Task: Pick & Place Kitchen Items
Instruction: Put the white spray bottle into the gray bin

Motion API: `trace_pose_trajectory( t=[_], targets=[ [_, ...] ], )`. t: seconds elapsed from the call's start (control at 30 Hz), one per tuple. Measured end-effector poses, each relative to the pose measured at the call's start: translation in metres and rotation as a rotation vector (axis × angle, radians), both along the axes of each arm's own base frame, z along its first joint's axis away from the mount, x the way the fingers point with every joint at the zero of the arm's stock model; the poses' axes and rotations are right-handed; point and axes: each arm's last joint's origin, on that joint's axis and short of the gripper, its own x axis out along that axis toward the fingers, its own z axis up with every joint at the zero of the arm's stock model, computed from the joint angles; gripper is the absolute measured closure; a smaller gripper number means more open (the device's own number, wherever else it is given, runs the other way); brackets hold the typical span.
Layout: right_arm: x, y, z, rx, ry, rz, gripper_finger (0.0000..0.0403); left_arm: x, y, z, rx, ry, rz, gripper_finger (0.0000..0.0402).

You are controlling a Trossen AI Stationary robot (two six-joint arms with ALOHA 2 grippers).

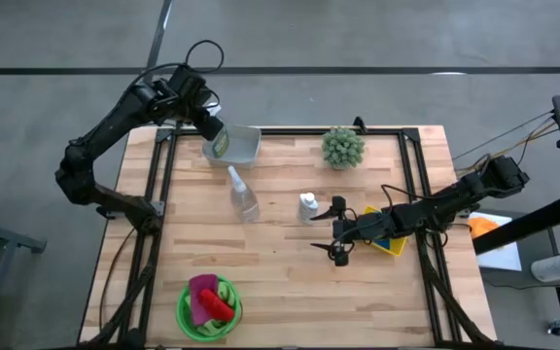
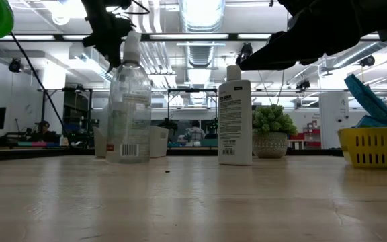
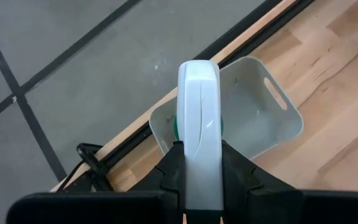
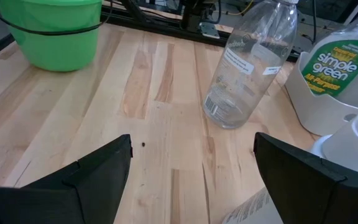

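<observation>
My left gripper [image 3: 199, 163] is at the table's far left, shut on a spray bottle with a white head [image 3: 199, 106] and a green label [image 4: 339, 59], over a pale grey bin [image 1: 244, 146]. A clear spray bottle [image 1: 243, 197] and a small white bottle [image 1: 308, 206] stand upright on the table's middle. My right gripper [image 1: 336, 229] stands open just right of the white bottle, holding nothing. A green bowl [image 1: 191, 321] at the near left holds a pink cloth [image 1: 200, 292] and a red item [image 1: 219, 305]. My left gripper pinches the bottle's white spray head [image 3: 199, 146] between its two fingers [image 3: 236, 169], one on each side. The fingers slant down from the far left. The bottle hangs tilted below them, its lower part inside the bin [image 4: 316, 109]; whether it touches the bin's floor, I cannot tell.
A spiky green potted plant [image 1: 342, 147] stands at the far edge, right of the bin. A yellow basket [image 1: 394, 243] with blue things lies under my right arm. Bare wood lies between the bowl and the bottles [image 1: 290, 282].
</observation>
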Motion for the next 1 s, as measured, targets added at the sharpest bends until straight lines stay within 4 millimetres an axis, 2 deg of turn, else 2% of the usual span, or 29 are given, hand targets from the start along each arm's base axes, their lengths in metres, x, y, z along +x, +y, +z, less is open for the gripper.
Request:
trace_pose_trajectory(
  t=[0.3,0.57,1.0],
  targets=[
    [0.0000,0.0001,0.0000,0.001,0.000,0.003,0.0069,-0.0019,0.0036,-0.0020,-0.007,0.013,0.008,0.0343],
    [0.0000,0.0001,0.0000,0.002,0.000,0.003,0.0069,-0.0019,0.0037,-0.0019,-0.005,0.014,0.006,0.0278],
    [0.0000,0.0008,-0.0001,0.014,0.003,0.023,0.0069,-0.0023,0.0032,0.0005,0.009,0.018,-0.013,0.0270]
  ],
)
